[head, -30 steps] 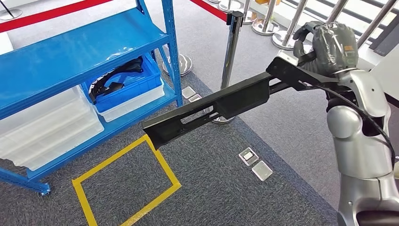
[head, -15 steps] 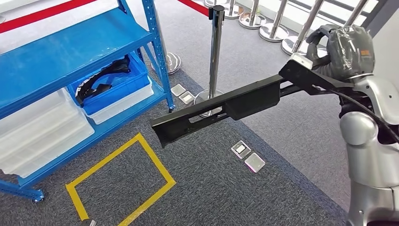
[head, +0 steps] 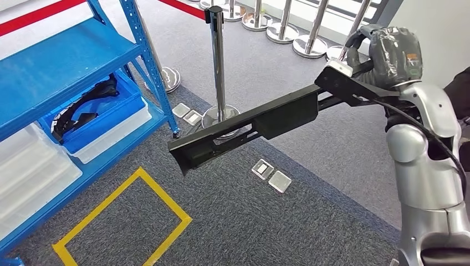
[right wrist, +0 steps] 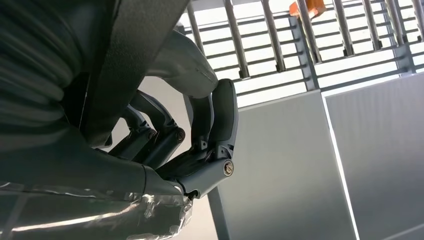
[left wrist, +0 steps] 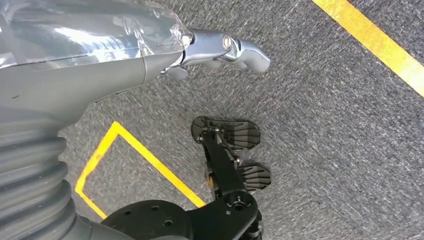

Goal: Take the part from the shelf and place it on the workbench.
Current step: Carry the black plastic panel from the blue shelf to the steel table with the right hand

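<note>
The long black part (head: 249, 124) is gripped at its 2 o'clock end by the right hand (head: 388, 55) with fingers closed around it, so it is judged stiff and not prone to sag at its free end.

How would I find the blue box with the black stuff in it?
Find the blue shelf rack on the left. On its lower shelf sits the blue bin, atop a clear one. Its neighbours are clear tubs; it alone is blue, with black parts inside.
</note>
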`<move>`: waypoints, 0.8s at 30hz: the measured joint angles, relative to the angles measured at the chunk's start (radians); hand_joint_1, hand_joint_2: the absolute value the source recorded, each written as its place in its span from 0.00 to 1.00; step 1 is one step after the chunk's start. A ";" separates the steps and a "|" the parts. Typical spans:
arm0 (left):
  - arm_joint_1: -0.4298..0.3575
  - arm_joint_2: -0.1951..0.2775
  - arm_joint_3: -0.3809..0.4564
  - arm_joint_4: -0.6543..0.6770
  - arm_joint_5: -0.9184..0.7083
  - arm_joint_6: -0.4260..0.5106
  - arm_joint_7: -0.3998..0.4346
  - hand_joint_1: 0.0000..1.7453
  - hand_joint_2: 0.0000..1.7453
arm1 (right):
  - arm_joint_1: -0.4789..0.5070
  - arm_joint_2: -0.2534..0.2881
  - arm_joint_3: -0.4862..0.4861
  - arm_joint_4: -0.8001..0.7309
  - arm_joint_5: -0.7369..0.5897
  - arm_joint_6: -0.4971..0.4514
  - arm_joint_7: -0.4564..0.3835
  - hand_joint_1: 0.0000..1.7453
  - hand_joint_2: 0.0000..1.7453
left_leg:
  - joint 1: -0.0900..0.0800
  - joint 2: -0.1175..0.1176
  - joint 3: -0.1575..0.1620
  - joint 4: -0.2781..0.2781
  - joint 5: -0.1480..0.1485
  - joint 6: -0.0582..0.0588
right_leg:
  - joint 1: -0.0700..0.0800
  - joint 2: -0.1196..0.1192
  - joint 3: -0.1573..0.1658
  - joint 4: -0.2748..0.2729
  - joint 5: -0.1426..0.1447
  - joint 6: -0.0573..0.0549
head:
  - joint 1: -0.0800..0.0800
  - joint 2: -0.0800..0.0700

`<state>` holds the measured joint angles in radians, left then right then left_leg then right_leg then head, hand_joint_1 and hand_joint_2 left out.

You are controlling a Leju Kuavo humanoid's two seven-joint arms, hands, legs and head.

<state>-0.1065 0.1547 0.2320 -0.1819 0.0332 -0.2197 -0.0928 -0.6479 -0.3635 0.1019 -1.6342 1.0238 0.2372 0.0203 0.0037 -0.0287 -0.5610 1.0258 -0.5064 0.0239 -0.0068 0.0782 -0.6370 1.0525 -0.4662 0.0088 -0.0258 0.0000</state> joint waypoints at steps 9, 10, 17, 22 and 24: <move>-0.003 -0.001 0.000 0.000 -0.004 0.000 -0.007 0.00 1.00 | 0.000 -0.003 0.000 0.002 0.001 -0.004 0.000 1.00 1.00 | 0.009 0.081 -0.004 0.000 0.002 -0.002 | -0.018 -0.093 -0.023 0.104 -0.043 0.037 | 0.045 0.000; -0.004 -0.001 0.000 0.000 -0.004 0.000 -0.008 0.00 1.00 | -0.001 -0.003 0.000 0.002 0.001 -0.004 0.000 1.00 1.00 | 0.009 0.087 -0.005 0.005 -0.001 -0.008 | -0.016 -0.102 0.005 0.047 -0.025 0.034 | 0.048 0.000; -0.008 -0.003 0.000 0.000 -0.005 0.001 -0.011 0.00 1.00 | -0.009 -0.003 0.000 0.002 0.002 -0.007 0.002 1.00 1.00 | 0.014 0.066 -0.030 0.075 -0.056 -0.043 | -0.010 -0.079 0.022 -0.018 0.002 -0.013 | 0.034 0.000; -0.001 -0.003 0.000 0.000 0.000 0.001 -0.013 0.00 1.00 | -0.012 -0.002 0.000 0.002 0.002 -0.007 0.002 1.00 1.00 | 0.010 0.036 -0.122 0.281 -0.126 -0.036 | -0.001 -0.043 0.015 -0.016 0.007 -0.021 | 0.008 0.000; 0.000 -0.003 0.000 0.000 0.003 0.001 -0.014 0.00 1.00 | -0.015 -0.002 0.000 0.002 0.002 -0.006 0.002 1.00 1.00 | 0.007 0.021 -0.068 0.162 -0.057 -0.023 | 0.001 -0.024 0.016 -0.013 0.007 -0.021 | 0.001 0.000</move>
<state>-0.1066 0.1515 0.2320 -0.1820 0.0361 -0.2191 -0.1069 -0.6631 -0.3655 0.1019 -1.6320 1.0256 0.2312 0.0218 0.0103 -0.0075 -0.6286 1.1881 -0.5639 0.0009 -0.0054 0.0540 -0.6213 1.0391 -0.4590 -0.0127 -0.0244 0.0000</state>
